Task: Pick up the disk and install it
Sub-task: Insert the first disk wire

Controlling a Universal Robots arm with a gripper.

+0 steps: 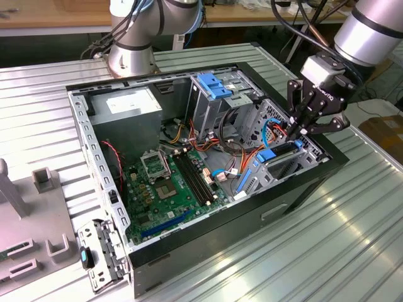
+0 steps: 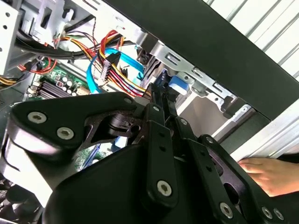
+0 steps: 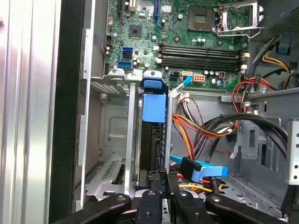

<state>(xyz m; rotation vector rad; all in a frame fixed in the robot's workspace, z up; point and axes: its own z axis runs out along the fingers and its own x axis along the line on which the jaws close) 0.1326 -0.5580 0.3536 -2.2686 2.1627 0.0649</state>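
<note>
1. Ribbed metal table (image 1: 352, 233) underneath it all, silver slats running across, and a wooden bench top (image 1: 56, 12) along the back of the room.
2. On the table sits the open computer case (image 1: 252, 217), black-walled, lying on its side with the green motherboard (image 1: 167, 189) exposed inside.
3. Grey power supply box (image 1: 129, 104) at the far corner of the case, and a light-blue latch plate (image 1: 213, 85) up on the drive cage.
4. Loose grey fixtures (image 1: 44, 179) stand on the table at the exterior view's left.
5. The arm comes in from the exterior view's upper right, wrist angled down, gripper (image 1: 295, 131) dipped over the near drive bay at the case's right end.
6. There's the disk (image 3: 153, 140), standing on edge in the bay slot, blue carrier handle on top, beside the orange and yellow cables (image 3: 205, 130).
7. Jaws narrow, fingertips (image 3: 161, 179) pinched right at the disk's end.
8. A person's hand (image 2: 264, 175) rests outside the case wall in the second wrist view.
</note>
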